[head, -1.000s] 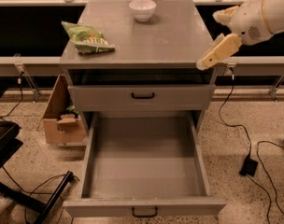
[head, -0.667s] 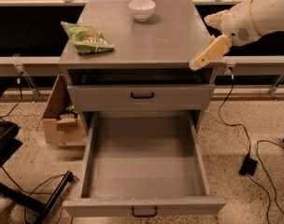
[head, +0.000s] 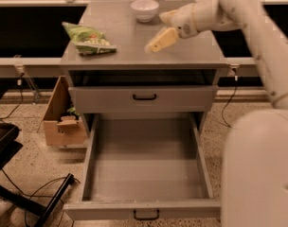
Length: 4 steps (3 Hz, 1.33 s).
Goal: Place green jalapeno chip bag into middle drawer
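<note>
Reach step: hand over tabletop, bag not yet picked up.

Hand (head: 155, 33) hangs above the tabletop (head: 196, 51) approx mid-right, w/ its two tan prongs spread apart & nothing between them. Green jalapeno chip bag (head: 89, 38) lies flat near the tabletop's front-left corner, well apart from the hand. White bowl (head: 144, 9) sits at the back edge, betw. the two but further back. Middle drawer (head: 144, 210) is pulled fully out below, inside bare, so the drop spot looks ready; shallower drawer (head: 144, 98) above it is closed. Next, prob.: swing hand left over the bag, lower it, close on the crinkly foil w/o just pushing it off the edge. Then carry fwd past the tabletop's front edge & down into the drawer.
</note>
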{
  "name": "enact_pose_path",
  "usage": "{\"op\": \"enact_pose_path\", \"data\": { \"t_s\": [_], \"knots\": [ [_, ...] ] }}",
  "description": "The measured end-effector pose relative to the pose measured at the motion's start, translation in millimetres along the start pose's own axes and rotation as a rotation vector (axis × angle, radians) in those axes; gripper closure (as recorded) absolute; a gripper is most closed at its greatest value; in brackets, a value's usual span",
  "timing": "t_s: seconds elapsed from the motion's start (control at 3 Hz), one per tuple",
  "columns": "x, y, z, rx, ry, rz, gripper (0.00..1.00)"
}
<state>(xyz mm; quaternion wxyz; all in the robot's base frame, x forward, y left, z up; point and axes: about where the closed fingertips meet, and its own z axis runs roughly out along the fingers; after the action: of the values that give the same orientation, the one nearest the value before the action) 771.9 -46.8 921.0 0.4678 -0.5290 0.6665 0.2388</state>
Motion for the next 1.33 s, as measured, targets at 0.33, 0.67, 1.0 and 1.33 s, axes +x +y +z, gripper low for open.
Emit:
{"op": "enact_pose_path", "data": {
  "t_s": [0.33,0.67,1.0,1.33],
  "knots": [
    [-33,-12,50,-0.008,-0.020,-0.035,0.00],
    [-49,-17,93,0.006,0.021,-0.050,0.00],
    [-49,-17,130,-0.001,0.058,-0.036,0.00],
    [-54,-7,155,-0.032,0.082,-0.025,0.00]
  ]
}}
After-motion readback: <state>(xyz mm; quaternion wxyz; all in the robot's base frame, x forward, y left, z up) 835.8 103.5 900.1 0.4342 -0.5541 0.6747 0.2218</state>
